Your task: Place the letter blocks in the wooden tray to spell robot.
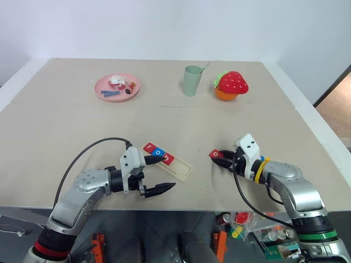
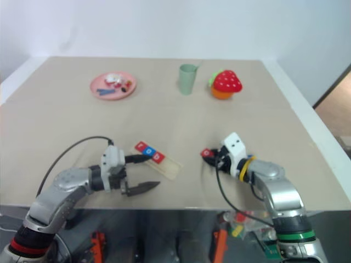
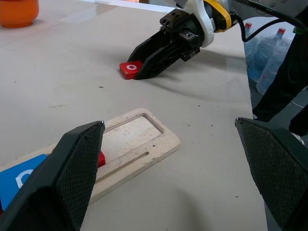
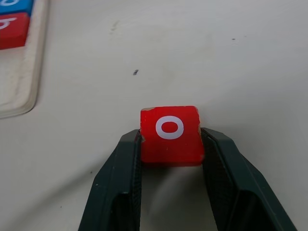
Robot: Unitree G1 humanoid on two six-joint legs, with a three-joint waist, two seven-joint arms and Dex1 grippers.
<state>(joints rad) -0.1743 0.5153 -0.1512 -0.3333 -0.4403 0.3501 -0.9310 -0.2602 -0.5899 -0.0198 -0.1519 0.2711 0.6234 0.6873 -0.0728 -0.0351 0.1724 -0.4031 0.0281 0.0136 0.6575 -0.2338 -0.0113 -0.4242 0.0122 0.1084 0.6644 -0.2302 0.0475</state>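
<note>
Behind the beige worktop (image 1: 181, 126) stands a plain white wall. Far on the left lies a pink plate (image 1: 117, 87) with small things; it is not part of the spelling. Near the front edge, the left gripper (image 1: 159, 174) hovers level beside the wooden tray (image 1: 170, 163), its fingers wide apart and holding nothing, probably waiting. The tray lies at a slant and already carries three letter blocks (image 1: 158, 153), red, blue and red, at its far end, so the near slots are free. Further right, the right gripper (image 1: 220, 159) has its fingers pressed on both sides of a red "o" block (image 4: 170, 135), which rests on the worktop, apart from the tray.
</note>
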